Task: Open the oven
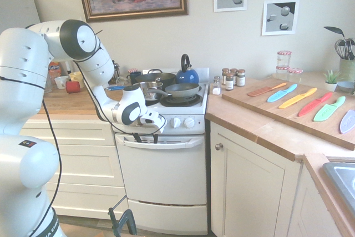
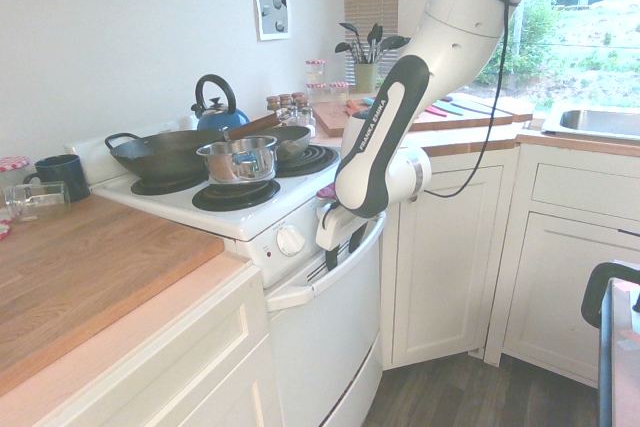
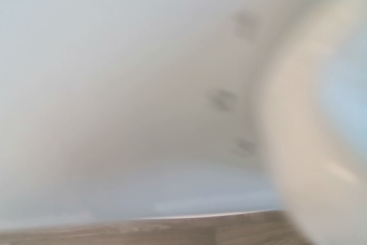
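The oven point(image 1: 166, 184) is a small white cooker between cream cabinets, and its front door point(image 2: 325, 347) looks shut or nearly so. A wide white bar handle point(image 1: 180, 142) runs across the top of the door, below the white knobs point(image 1: 183, 122). My gripper point(image 1: 145, 136) points down at the left part of the handle point(image 2: 300, 292). It is open, with its dark fingers point(image 1: 136, 136) spaced apart along the bar and dipping between the bar and the door. The gripper point(image 2: 345, 245) also shows from the other side. The wrist view is a blurred white door face point(image 3: 143, 84) with wooden floor below.
Pans point(image 1: 180, 90), a steel pot point(image 2: 237, 158) and a blue kettle point(image 1: 187, 74) stand on the burners. A cream cabinet door point(image 1: 252, 192) adjoins the oven on the right. On the wooden counter lies a cutting board point(image 1: 266, 104) with coloured knives. Spice jars point(image 1: 233, 77) stand behind.
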Controlling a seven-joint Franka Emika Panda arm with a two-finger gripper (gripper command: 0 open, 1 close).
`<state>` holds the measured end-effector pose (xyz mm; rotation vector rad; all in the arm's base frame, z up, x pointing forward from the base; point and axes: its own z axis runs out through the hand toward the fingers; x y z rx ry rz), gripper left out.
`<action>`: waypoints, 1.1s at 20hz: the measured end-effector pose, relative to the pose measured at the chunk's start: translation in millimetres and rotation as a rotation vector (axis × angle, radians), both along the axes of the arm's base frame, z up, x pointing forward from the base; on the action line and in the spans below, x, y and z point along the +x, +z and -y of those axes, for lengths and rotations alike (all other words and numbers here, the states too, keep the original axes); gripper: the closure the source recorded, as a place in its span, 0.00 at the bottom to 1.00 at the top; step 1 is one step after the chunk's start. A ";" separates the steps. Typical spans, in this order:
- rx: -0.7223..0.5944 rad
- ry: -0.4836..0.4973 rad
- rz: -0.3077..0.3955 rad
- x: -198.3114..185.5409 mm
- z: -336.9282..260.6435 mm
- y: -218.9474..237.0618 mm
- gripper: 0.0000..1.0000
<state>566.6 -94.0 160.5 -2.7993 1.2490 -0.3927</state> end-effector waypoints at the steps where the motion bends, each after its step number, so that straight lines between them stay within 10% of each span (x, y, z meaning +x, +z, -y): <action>1: -0.006 0.002 0.007 -2.1 4.1 -0.4 0.00; 22: -0.016 -0.042 -0.151 -159.8 124.6 -49.5 0.00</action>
